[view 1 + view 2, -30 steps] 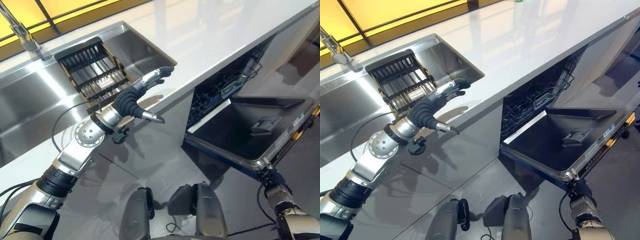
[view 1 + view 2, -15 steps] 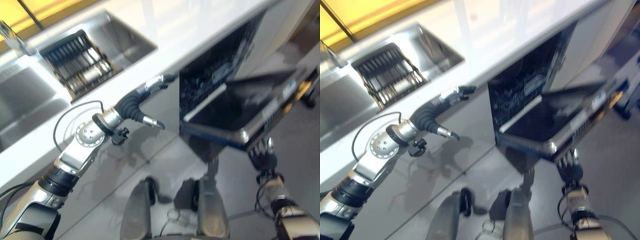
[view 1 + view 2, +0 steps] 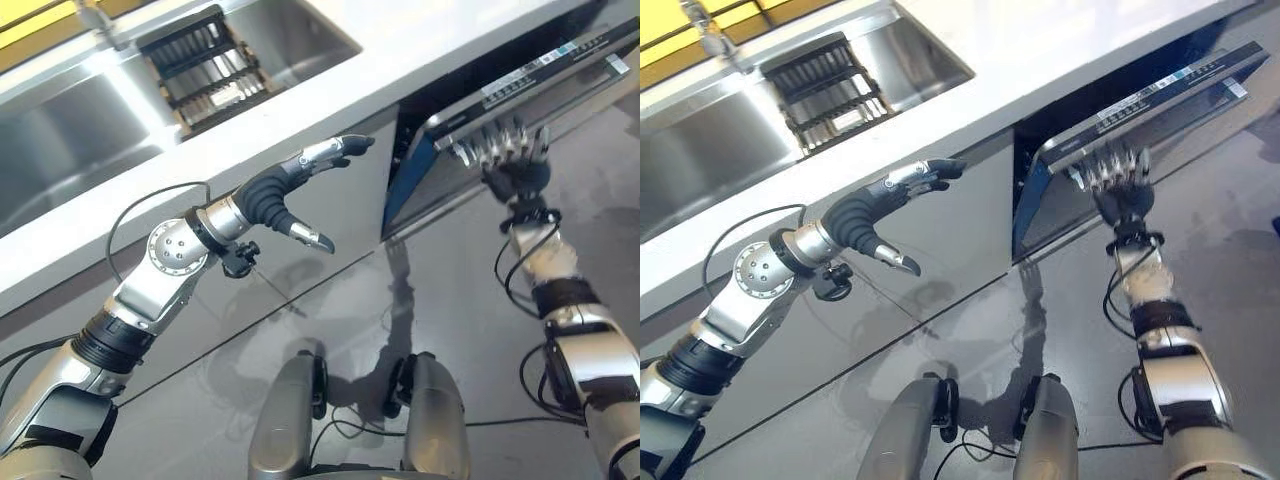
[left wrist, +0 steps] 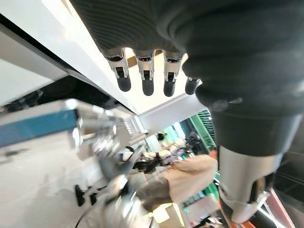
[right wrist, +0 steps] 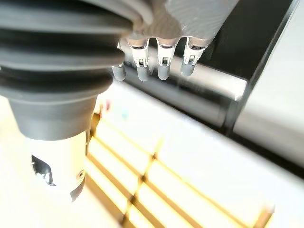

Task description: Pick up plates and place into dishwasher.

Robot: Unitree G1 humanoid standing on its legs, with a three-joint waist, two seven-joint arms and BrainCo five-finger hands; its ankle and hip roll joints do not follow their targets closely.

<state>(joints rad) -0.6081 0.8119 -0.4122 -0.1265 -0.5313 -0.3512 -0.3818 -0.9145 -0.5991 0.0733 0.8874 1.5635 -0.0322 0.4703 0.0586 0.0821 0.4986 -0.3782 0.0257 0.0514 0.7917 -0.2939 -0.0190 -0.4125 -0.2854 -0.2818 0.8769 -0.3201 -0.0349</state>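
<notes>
The dishwasher door [image 3: 520, 95], which had hung flat open a second before, had swung most of the way up, with the right hand [image 3: 512, 160] risen beneath its outer face, fingers straight and spread against the panel. No plates were to be seen. A steady, flat push up to the countertop [image 3: 330, 85] above the hand seemed best. The left hand [image 3: 300, 185] hovered beside the cabinet front, fingers extended, holding nothing.
</notes>
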